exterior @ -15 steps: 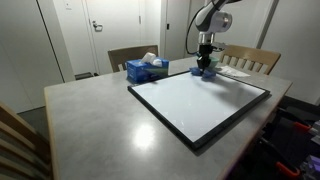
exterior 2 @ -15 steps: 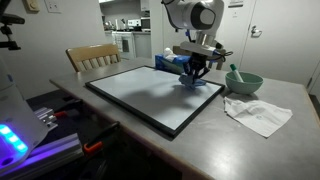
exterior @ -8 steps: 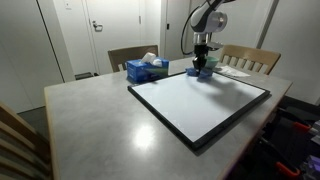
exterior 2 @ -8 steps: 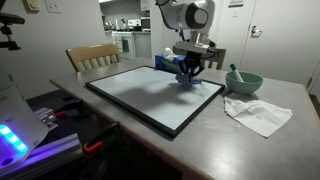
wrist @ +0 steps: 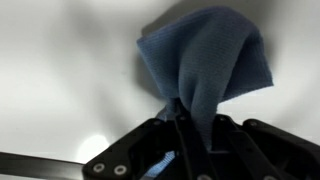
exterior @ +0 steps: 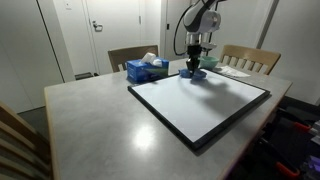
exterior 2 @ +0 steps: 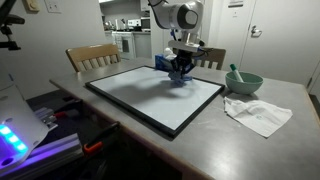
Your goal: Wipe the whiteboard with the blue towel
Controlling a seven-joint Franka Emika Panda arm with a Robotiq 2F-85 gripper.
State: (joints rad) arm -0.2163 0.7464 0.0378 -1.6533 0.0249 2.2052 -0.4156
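In an exterior view, the large flat white whiteboard (exterior: 200, 105) with its thin black frame lies on the grey worktop (exterior: 80, 125). Near its far edge the black gripper (exterior: 193, 67) points down, clamped on the small crumpled blue towel (exterior: 195, 73), which touches the board. A blue rectangular tissue box (exterior: 147, 70) stands just beside the board's far corner.

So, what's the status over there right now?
Claw shut on blue towel. Towel at the whiteboard's far edge. Tissue box beside the board, off its surface.
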